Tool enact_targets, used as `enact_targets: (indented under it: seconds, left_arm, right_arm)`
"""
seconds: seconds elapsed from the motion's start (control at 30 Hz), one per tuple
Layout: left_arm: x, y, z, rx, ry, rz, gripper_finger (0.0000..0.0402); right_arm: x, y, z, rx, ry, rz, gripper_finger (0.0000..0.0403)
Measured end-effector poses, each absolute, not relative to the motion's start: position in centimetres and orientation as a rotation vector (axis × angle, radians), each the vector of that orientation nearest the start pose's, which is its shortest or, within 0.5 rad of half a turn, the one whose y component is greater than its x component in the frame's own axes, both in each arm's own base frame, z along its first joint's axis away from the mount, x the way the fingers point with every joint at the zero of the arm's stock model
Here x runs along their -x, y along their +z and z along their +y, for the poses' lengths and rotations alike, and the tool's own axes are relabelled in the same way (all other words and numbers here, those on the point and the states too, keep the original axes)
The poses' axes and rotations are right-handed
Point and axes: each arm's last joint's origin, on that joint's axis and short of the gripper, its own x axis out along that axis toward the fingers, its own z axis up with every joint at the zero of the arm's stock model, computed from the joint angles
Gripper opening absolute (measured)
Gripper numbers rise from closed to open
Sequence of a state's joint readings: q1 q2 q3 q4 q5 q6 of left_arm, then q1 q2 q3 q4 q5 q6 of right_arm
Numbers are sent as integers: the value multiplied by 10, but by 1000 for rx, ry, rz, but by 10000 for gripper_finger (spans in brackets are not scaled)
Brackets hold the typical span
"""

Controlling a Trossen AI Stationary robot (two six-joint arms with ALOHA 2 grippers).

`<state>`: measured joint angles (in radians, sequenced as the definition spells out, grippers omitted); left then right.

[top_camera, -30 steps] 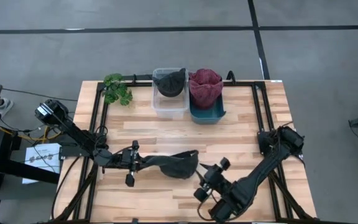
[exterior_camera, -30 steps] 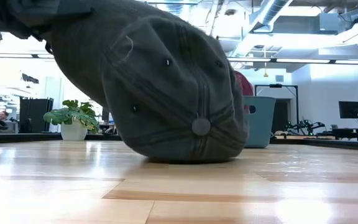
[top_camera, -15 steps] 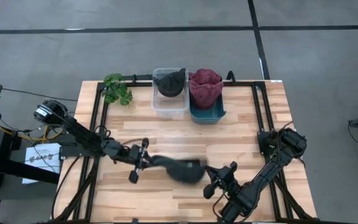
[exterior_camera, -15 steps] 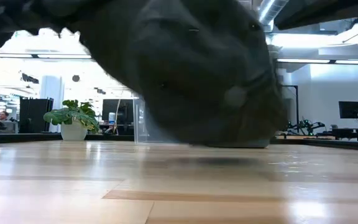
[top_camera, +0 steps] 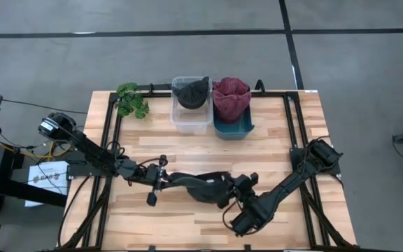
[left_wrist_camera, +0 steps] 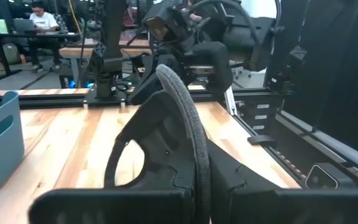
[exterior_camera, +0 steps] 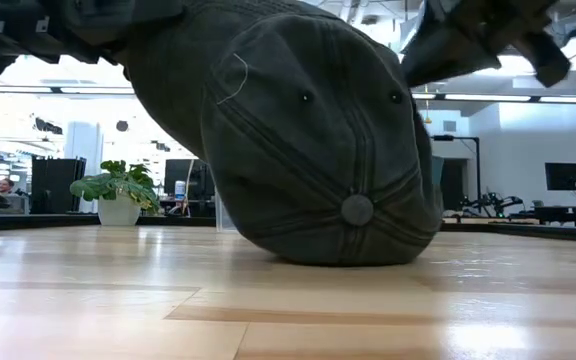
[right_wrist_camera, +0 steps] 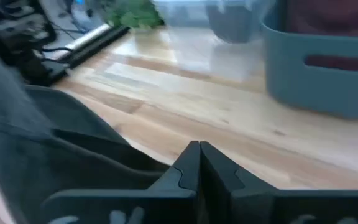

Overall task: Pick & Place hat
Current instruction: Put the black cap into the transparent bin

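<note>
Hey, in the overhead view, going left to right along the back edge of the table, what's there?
Small green leafy plant → clear plastic bin holding a dark grey cap → teal plastic bin holding a maroon cap.

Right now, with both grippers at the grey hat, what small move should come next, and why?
Probably a short lift. The left gripper is shut on the hat brim, the right gripper shut at its far edge, and the crown rests on the table, short of the bins.

Potted plant [top_camera: 131, 100] beside clear bin [top_camera: 191, 120], blue bin [top_camera: 234, 127].
</note>
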<state>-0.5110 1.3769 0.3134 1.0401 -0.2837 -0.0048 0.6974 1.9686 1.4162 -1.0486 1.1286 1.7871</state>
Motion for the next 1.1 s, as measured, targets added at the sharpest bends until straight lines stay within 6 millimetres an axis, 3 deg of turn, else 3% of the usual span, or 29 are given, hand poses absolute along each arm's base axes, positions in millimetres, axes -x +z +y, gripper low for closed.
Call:
enact_targets:
  seconds: [0.2,0.5,0.7,0.9,1.1]
  left_arm:
    - [-206,176,-115,-11,-259,15,13]
    - [-189,194,-137,47,-374,-129,13]
    - [-160,216,-154,113,-450,-218,13]
    - [-131,216,-177,34,-446,-219,13]
    - [-126,216,-178,-5,-353,-212,13]
  right_arm:
    - [-305,188,221,-300,-823,307,1]
    - [-313,143,235,-236,-788,310,0]
    - [-313,155,242,-282,-729,342,0]
    - [-322,163,252,-283,-617,383,0]
    - [-333,171,257,-313,-549,348,0]
